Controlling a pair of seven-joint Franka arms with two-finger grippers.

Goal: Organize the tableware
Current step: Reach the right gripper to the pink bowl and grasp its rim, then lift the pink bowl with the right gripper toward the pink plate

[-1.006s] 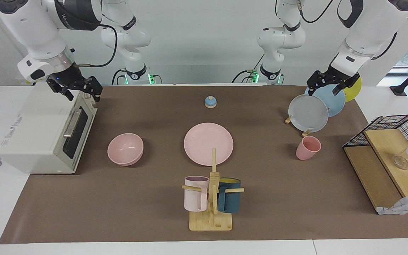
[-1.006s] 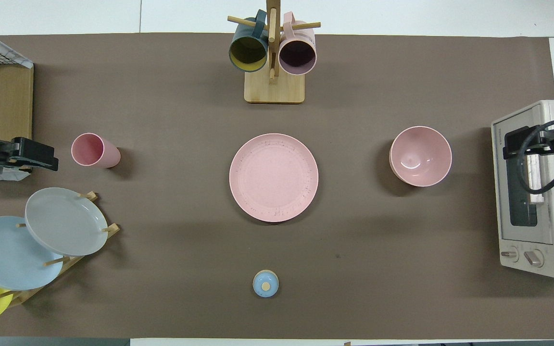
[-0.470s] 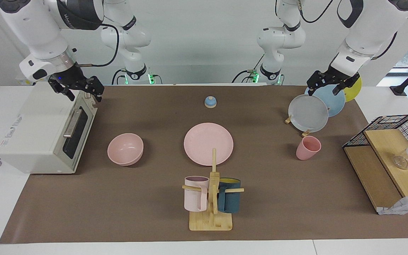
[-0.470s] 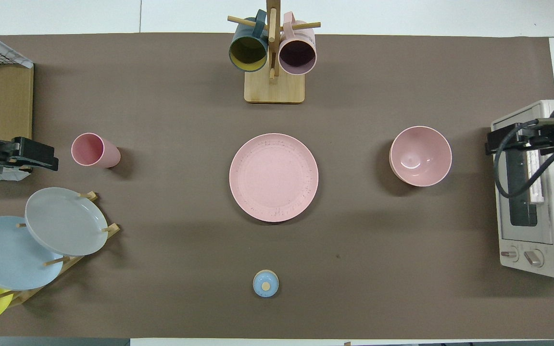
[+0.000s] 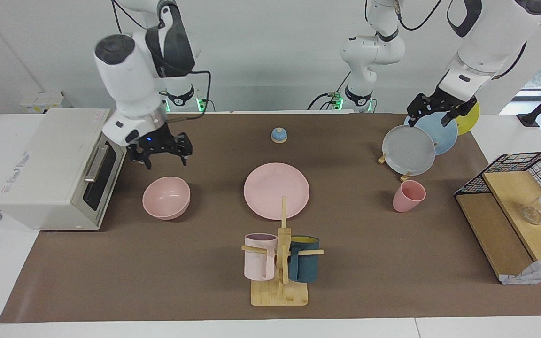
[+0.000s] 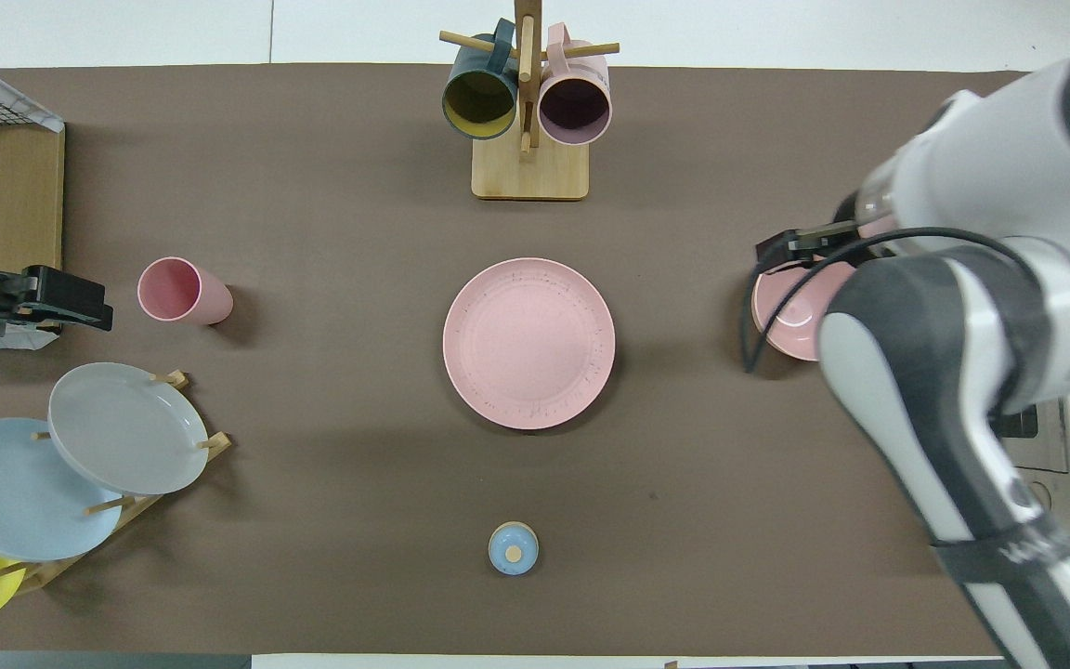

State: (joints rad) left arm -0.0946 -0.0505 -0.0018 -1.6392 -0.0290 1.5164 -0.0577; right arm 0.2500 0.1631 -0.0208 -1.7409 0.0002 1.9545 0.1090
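Observation:
The pink plate (image 5: 276,190) lies flat at the table's middle and shows in the overhead view (image 6: 528,344). The pink bowl (image 5: 166,197) stands toward the right arm's end; in the overhead view the arm hides part of the bowl (image 6: 790,321). The pink cup (image 5: 408,196) stands upright toward the left arm's end (image 6: 184,291). My right gripper (image 5: 166,162) hangs open and empty well above the bowl. My left gripper (image 5: 428,121) (image 6: 89,307) waits open high up beside the plate rack.
A toaster oven (image 5: 50,164) stands beside the bowl. A rack holds grey (image 5: 409,150), blue and yellow plates near the cup. A mug tree (image 5: 280,263) with two mugs stands farther from the robots than the plate. A small blue knob (image 5: 279,135) lies nearer. A wire shelf (image 5: 510,197) stands at the left arm's end.
My right arm has swung from over the toaster oven toward the table's middle and now hangs over the pink bowl. The left arm and all tableware have not moved.

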